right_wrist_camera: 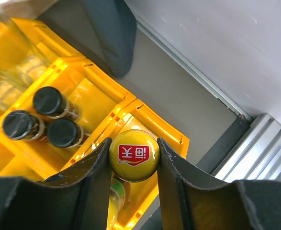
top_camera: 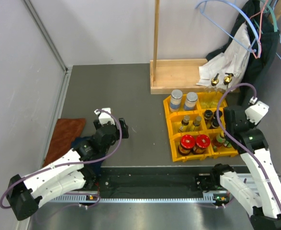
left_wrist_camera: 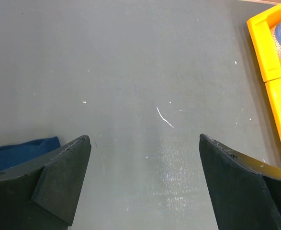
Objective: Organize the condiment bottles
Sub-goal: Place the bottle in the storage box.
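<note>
Yellow bin [top_camera: 193,157] looks nearly full: silver-lidded jars [top_camera: 183,99] at the back, small dark bottles [top_camera: 190,123] in the middle, red-lidded jars [top_camera: 194,142] in front. No bottle stands loose on the table [top_camera: 121,91], so I judge the sorting almost done. My right gripper [right_wrist_camera: 133,158] clamps a yellow-capped bottle [right_wrist_camera: 133,152] over the bin's front right compartment. My left gripper [left_wrist_camera: 143,138] is spread and empty. The cap's red badge has two white Chinese characters, possibly Haitian; other labels are unreadable.

A dark grey tabletop [top_camera: 121,91] lies between pale walls [top_camera: 16,72]; a wooden base [top_camera: 176,76] (with an upright post [top_camera: 155,33]) stands at the back, beside hanging clothes [top_camera: 257,52].
</note>
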Robot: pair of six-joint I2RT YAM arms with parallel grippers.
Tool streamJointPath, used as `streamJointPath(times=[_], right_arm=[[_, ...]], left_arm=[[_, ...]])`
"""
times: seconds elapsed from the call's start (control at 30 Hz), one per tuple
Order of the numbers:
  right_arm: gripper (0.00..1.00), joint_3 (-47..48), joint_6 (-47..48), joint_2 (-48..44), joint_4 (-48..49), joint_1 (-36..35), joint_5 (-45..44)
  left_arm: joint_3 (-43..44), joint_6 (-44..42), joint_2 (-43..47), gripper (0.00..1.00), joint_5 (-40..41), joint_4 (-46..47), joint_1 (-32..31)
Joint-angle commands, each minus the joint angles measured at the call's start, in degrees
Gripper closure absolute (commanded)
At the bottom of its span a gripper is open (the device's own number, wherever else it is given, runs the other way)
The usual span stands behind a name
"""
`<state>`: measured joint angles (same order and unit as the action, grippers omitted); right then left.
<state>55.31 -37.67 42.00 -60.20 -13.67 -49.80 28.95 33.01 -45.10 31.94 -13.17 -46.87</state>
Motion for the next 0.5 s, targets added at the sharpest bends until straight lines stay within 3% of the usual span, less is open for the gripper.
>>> streamJointPath(times=[0.0, 0.4, 0.47], right_arm=[[1.0, -2.7, -4.5, -2.0, 8.9, 1.3, -5.9], [1.0, -8.4, -7.5, -0.3, 12.3, 2.3, -5.6], [0.96, -9.2, -8.4, -0.4, 12.0, 2.4, -5.8]], left_arm=[[1.7, -0.3, 1.2, 0.01, 0.6, 1.4, 0.3], [1.7, -0.2, 1.9, 0.01, 1.0, 0.5, 0.3], [1.7, -0.1, 1.8, 0.01, 1.0, 0.5, 0.3]])
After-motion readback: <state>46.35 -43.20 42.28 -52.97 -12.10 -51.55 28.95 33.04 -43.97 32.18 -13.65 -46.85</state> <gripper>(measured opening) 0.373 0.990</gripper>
